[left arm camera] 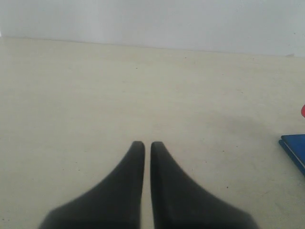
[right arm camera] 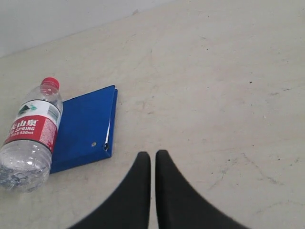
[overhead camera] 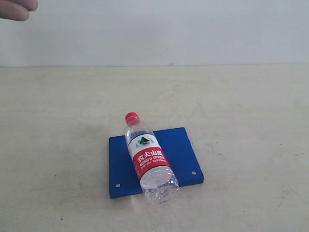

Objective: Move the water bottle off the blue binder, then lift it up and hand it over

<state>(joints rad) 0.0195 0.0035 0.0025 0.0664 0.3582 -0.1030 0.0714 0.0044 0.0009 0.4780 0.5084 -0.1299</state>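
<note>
The water bottle (overhead camera: 148,158) lies on its side across the blue binder (overhead camera: 181,150), red cap toward the far side, clear base overhanging the binder's near edge. In the right wrist view the water bottle (right arm camera: 32,131) and blue binder (right arm camera: 86,126) sit off to one side of my right gripper (right arm camera: 152,153), which is shut, empty and apart from both. My left gripper (left arm camera: 147,143) is shut with nothing in it over bare table. Only a corner of the binder (left arm camera: 294,148) and a sliver of the red cap (left arm camera: 303,110) show in the left wrist view. Neither gripper appears in the exterior view.
A person's fingers (overhead camera: 17,8) show at the top left corner of the exterior view. The beige table (overhead camera: 241,106) runs back to a pale wall (overhead camera: 169,29).
</note>
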